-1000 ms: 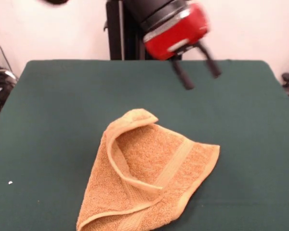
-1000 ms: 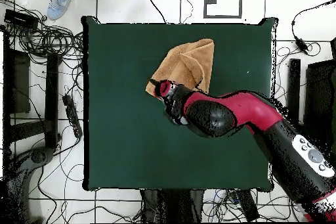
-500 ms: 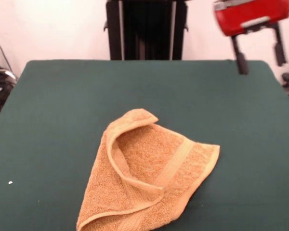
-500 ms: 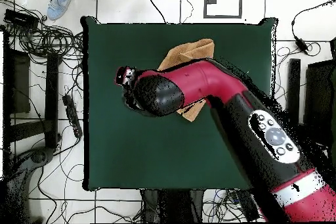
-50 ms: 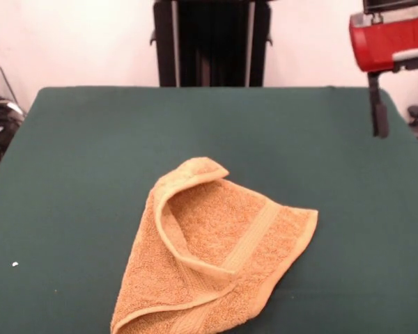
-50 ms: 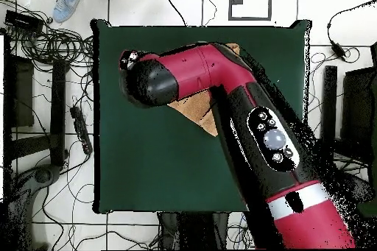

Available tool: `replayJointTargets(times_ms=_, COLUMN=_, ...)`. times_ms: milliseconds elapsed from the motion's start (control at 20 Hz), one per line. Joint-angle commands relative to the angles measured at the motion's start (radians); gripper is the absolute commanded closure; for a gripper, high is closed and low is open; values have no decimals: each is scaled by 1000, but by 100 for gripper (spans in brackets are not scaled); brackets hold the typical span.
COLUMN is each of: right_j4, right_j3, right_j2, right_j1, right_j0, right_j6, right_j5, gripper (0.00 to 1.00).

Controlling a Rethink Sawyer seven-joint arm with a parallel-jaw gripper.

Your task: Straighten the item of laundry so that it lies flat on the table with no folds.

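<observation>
The towel [image 5: 212, 257] lies crumpled on the green table [image 5: 83, 160], in the lower middle of the front view, its bottom corner reaching the frame's lower edge. One side is folded over on itself: a rolled edge curls from the top corner down through the middle, and a ribbed band runs diagonally across the exposed part. The right corner points toward the right side of the frame.

The gripper [image 5: 390, 76] hangs at the upper right of the front view, well apart from the towel and raised above the table's right edge. Only its red body and one dark finger [image 5: 380, 111] show there, so I cannot tell whether the pincer is open or closed.

In the overhead view the red and black arm [image 6: 243, 123] sweeps across the table from the lower right to the upper left, covering most of the towel; only a tan patch [image 6: 199, 108] shows beneath it.
</observation>
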Motion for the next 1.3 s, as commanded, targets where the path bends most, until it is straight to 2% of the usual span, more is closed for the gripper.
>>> replayJointTargets(times_ms=50, right_j4=9, right_j3=-194, right_j2=-208, right_j1=70, right_j0=69, right_j6=172, right_j5=212, gripper=0)
replayJointTargets(times_ms=300, right_j4=47, right_j3=-259, right_j2=-235, right_j1=40, right_j0=99, right_j6=151, right_j5=312, gripper=0)
replayJointTargets(times_ms=700, right_j4=147, right_j3=-285, right_j2=-235, right_j1=-98, right_j0=108, right_j6=78, right_j5=544, gripper=0)
replayJointTargets(times_ms=1000, right_j4=181, right_j3=-268, right_j2=-247, right_j1=-137, right_j0=110, right_j6=53, right_j5=563, gripper=0)
replayJointTargets(times_ms=1300, right_j4=204, right_j3=-299, right_j2=-239, right_j1=-104, right_j0=108, right_j6=24, right_j5=569, gripper=0)
